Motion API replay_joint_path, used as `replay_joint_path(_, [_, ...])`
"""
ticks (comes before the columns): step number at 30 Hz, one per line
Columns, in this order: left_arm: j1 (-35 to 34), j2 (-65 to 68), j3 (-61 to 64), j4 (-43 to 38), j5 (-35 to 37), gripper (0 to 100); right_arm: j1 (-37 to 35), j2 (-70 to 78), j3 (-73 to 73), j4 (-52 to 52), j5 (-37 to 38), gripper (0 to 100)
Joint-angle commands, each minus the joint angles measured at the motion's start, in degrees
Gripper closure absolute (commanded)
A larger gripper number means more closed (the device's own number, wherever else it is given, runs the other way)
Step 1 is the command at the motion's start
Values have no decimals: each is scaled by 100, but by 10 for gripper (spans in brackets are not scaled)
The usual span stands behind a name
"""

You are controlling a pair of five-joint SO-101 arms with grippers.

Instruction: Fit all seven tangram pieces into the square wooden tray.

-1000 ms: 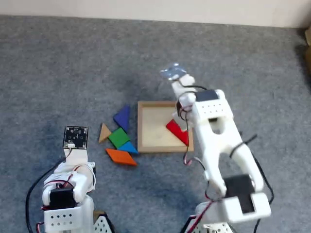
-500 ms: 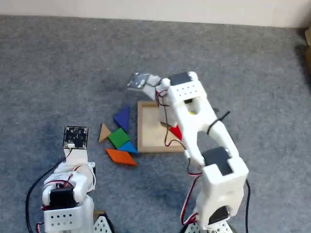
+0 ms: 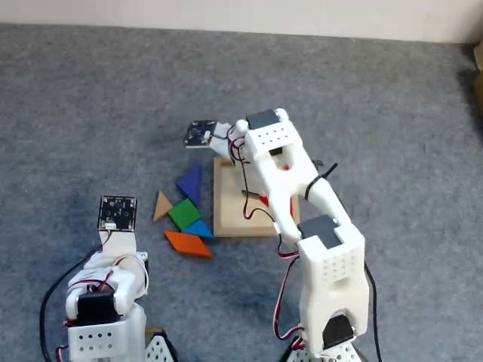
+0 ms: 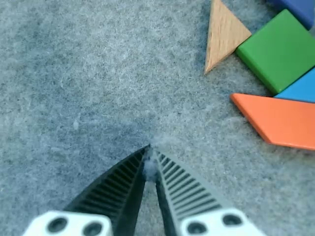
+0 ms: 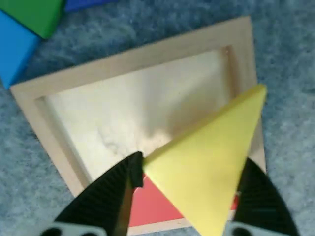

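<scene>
As the right arm was swung leftward over the tray (image 3: 220, 204), the yellow triangle (image 5: 206, 162) was carried along, pinched in the right claw (image 5: 192, 164), and was held above the tray's bare floor beside the red piece (image 5: 152, 209). Its placing was judged close. The left claw (image 4: 150, 164) was kept pressed together, empty, near the orange piece (image 4: 275, 123) on the bench (image 3: 90, 105).

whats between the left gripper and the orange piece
Bare grey carpet separates the left gripper from the orange piece, as the left wrist view shows.
</scene>
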Motion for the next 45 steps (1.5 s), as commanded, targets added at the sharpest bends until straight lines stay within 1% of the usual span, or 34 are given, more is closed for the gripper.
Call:
replay_joint_path(1, [84,-66,110,0,-26,995,-251,-145,-347,40,88,649])
replay_joint_path(9, [84,-66,110,0,-26,995,-505,-163,-356,215,88,645])
replay_joint_path(13, [84,-66,110,0,-26,995,-382,-286,-831,505,44,648])
replay_joint_path(14, [84,-66,110,0,-26,995,-312,-330,-980,611,0,664])
replay_joint_path(16, [84,-66,110,0,-26,995,-189,-400,-1411,769,-413,735])
replay_joint_path(20, [84,-66,110,0,-26,995,57,-426,-2176,910,-1670,902])
replay_joint_path(23, [84,-66,110,0,-26,995,189,-409,-2343,875,-2514,981])
replay_joint_path(27, [84,-66,110,0,-26,995,514,-268,-2281,848,-3473,992])
replay_joint_path(29, [84,-66,110,0,-26,995,646,-66,-2229,620,-3903,992])
replay_joint_path(32, [84,-66,110,0,-26,995,769,418,-2264,391,-4352,993])
replay_joint_path(35, [84,-66,110,0,-26,995,760,857,-2281,338,-4431,993])
replay_joint_path(39, [84,-66,110,0,-26,995,567,1297,-2290,347,-4431,993])
replay_joint_path(44, [84,-66,110,0,-26,995,409,1411,-2281,391,-4413,993])
replay_joint_path(45, [84,-66,110,0,-26,995,382,1411,-2273,400,-4308,993])
